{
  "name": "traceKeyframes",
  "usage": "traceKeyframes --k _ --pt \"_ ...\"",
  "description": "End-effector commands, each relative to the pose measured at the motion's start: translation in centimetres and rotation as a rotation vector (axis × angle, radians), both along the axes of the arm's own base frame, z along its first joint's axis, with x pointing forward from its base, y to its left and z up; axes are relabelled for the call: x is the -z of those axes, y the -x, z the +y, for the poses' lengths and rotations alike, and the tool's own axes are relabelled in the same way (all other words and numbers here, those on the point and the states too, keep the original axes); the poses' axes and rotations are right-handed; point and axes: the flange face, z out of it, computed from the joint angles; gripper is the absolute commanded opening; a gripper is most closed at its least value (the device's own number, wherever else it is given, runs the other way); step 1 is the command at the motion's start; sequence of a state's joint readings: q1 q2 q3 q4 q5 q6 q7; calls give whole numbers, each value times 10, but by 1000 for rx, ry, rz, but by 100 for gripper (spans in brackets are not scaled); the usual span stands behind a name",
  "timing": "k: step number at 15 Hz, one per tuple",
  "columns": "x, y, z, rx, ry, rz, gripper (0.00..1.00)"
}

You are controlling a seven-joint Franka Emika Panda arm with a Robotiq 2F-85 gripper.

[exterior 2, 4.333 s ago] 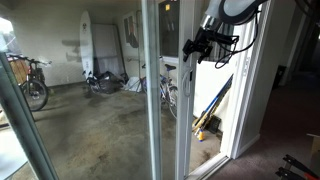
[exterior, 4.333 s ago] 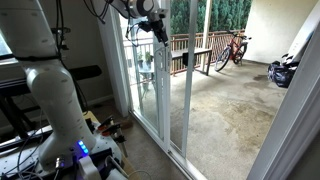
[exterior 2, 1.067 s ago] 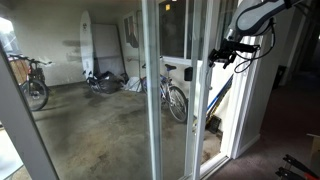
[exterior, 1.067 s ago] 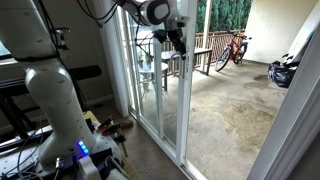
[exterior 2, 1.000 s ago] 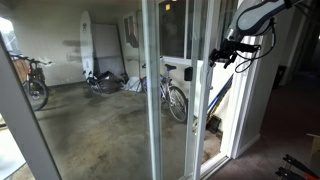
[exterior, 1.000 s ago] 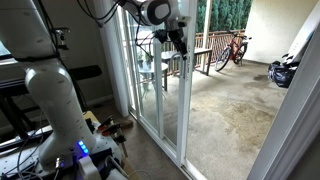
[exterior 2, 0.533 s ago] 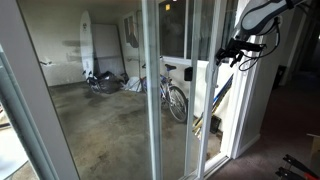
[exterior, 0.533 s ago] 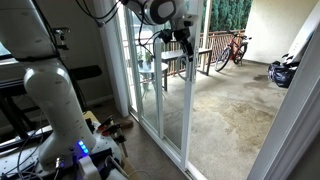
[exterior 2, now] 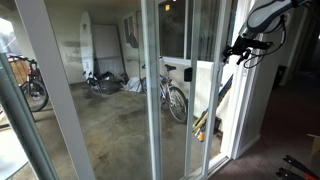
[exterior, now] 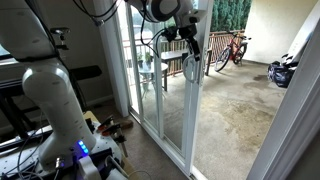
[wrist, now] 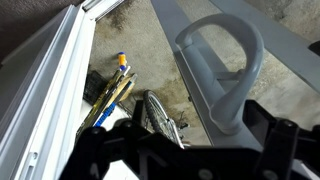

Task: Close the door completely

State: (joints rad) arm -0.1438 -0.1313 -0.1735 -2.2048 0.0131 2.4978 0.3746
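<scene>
The door is a tall sliding panel of clear glass in a narrow white frame, seen in both exterior views (exterior: 172, 100) (exterior 2: 188, 120). On its leading edge is a wide white post (exterior: 196, 110) with a grey loop handle (exterior: 190, 68) (wrist: 228, 70). My gripper (exterior: 187, 44) (exterior 2: 238, 52) is at that handle. In the wrist view the lower end of the handle sits between my dark fingers (wrist: 232, 135), which are open. A wide gap shows between the post and the white jamb (exterior 2: 252, 110).
The robot's white base (exterior: 55, 100) stands indoors by the track. Outside are a bicycle (exterior 2: 176, 98), a second bicycle (exterior: 232, 48), a surfboard (exterior 2: 88, 45), a wooden railing (exterior: 205, 55) and yellow-handled tools (wrist: 108, 95) on the concrete floor.
The gripper, the handle and the door's leading edge have slid sideways toward the jamb. The opening is narrower than before.
</scene>
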Motion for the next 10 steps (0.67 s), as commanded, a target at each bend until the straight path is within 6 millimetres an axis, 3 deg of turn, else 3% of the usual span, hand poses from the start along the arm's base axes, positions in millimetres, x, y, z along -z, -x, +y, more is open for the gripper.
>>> traceKeyframes --k 1,7,10 --pt "1 -1 0 -2 -1 3 100" --pt "4 -3 4 -10 -1 9 100" --pt "8 -17 35 0 -4 -8 100"
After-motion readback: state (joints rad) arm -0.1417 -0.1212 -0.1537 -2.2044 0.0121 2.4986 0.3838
